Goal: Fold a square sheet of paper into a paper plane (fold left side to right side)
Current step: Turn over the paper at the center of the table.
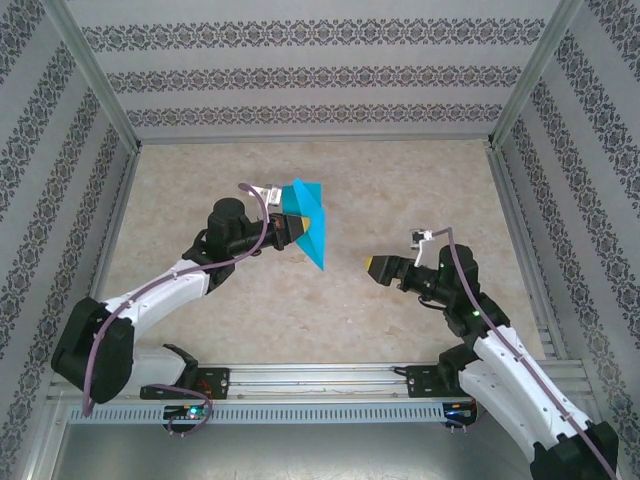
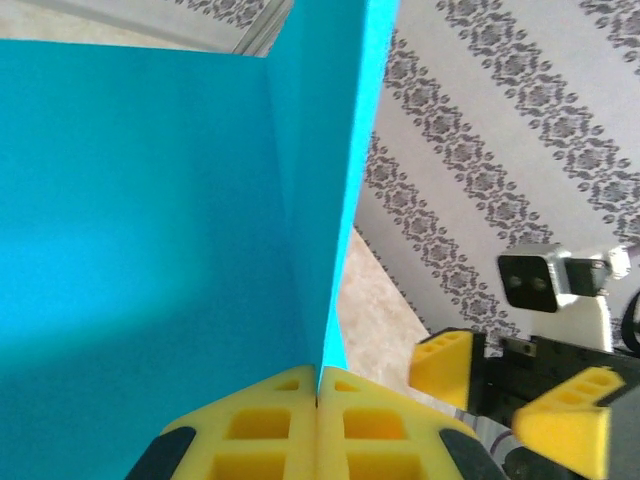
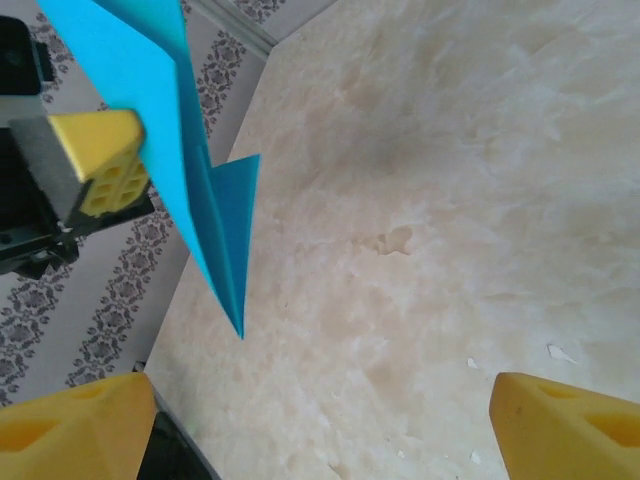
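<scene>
Nearest, two yellow pads (image 2: 270, 450) of the left gripper (image 2: 318, 400), pressed flat together on the lower fold of the paper plane (image 2: 150, 250). Clenched on it, with the turquoise wings spreading out past the pinch and the whole dart held clear of the table, tip slanting down. Just beyond, the right gripper (image 2: 505, 395), spread wide and grasping nothing, aimed at the plane but apart from it.

Looks nearly finished: narrow, layered, pointed. For whatever crease or handover remains, best to approach along the spine rather than across a wing. Close on the layered keel just beside the left pinch, and loosen the left only once the right bites. Thin paper, so likely to buckle or slip under a sideways tug.

Below, a beige marbled table (image 1: 400, 180) with a few pale flecks. Farther off, grey walls (image 1: 320, 70) banded with dark floral stripes, framed by metal posts (image 1: 95, 75).
</scene>
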{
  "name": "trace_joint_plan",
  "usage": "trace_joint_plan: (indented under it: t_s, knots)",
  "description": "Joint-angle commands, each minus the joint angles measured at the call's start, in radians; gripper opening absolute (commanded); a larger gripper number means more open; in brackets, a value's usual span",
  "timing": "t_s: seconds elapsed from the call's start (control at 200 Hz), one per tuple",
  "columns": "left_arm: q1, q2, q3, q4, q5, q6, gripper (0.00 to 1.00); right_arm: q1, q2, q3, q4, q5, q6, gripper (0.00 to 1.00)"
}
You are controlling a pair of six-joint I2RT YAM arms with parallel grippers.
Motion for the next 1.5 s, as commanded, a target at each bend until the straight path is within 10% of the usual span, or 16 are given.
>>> trace_joint_plan:
  t_s: [0.0,0.36,1.059,1.494]
  knots:
    - [0.015,0.04,0.005,0.053,0.045,-0.015,0.0,-0.02,-0.052,-0.021,-0.086,0.006,-0.003,0.93]
    - [0.014,0.1,0.007,0.106,0.125,-0.107,0.0,-0.031,-0.071,-0.028,-0.115,-0.057,-0.031,0.98]
    - [-0.051,0.16,-0.029,0.521,0.306,-0.391,0.0,0.078,0.238,-0.061,0.589,-0.23,0.149,0.98]
    - [-0.098,0.18,-0.014,0.498,0.293,-0.377,0.0,0.181,0.336,-0.013,0.648,-0.145,0.158,0.76]
